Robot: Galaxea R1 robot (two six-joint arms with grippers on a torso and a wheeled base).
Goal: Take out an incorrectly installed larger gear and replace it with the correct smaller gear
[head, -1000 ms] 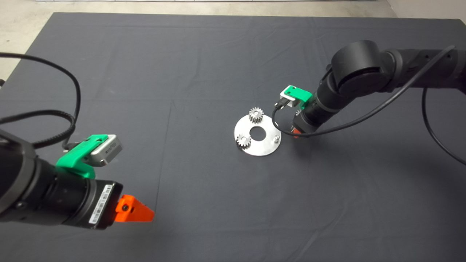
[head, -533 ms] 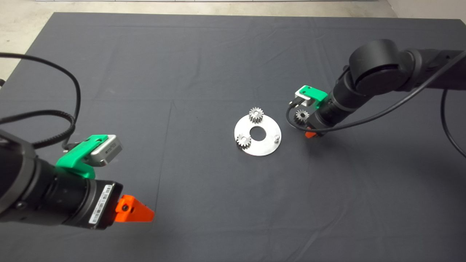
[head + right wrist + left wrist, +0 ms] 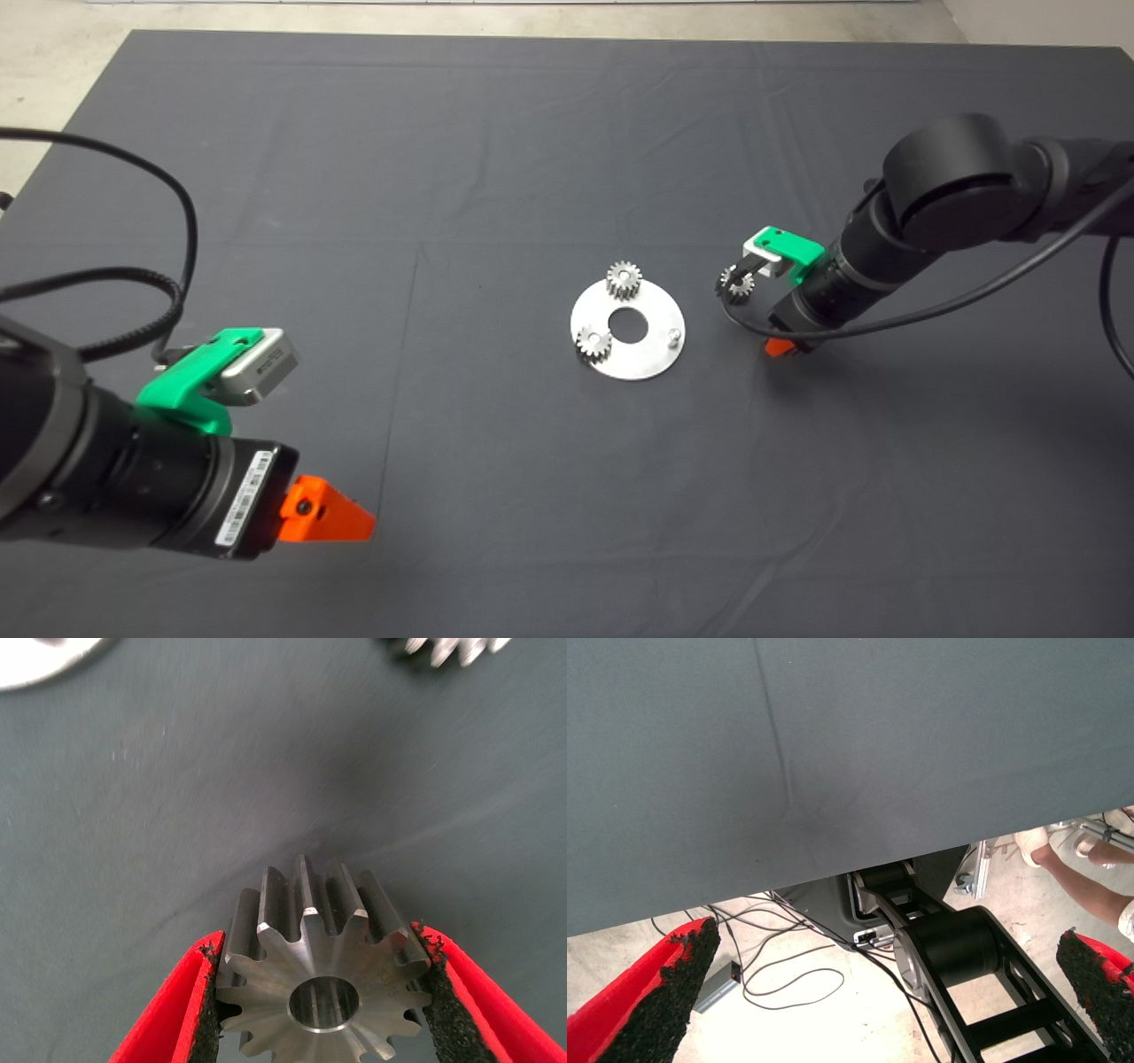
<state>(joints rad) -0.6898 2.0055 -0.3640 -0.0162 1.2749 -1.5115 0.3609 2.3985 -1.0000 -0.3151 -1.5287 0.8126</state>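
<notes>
My right gripper (image 3: 317,939) is shut on the larger gear (image 3: 306,904), a steel gear with long teeth and a centre hole, held just above the mat. In the head view this gripper (image 3: 781,346) is right of the round steel plate (image 3: 651,356), and the gear it holds is hidden under the arm. The smaller gear (image 3: 735,283), dark grey, lies on the mat between the plate and the right wrist; its teeth show in the right wrist view (image 3: 456,647). My left gripper (image 3: 332,516) is parked open at the lower left.
The plate carries two bright silver small gears (image 3: 624,280) (image 3: 592,343) and a bare pin (image 3: 675,336) on its right side. The plate's edge shows in the right wrist view (image 3: 35,660). The left wrist view shows the mat's edge, cables and a person's leg (image 3: 1090,890).
My right arm has moved to the right, away from the plate, with the larger gear in its fingers. This uncovered the small dark gear on the mat. The left arm has not moved.
</notes>
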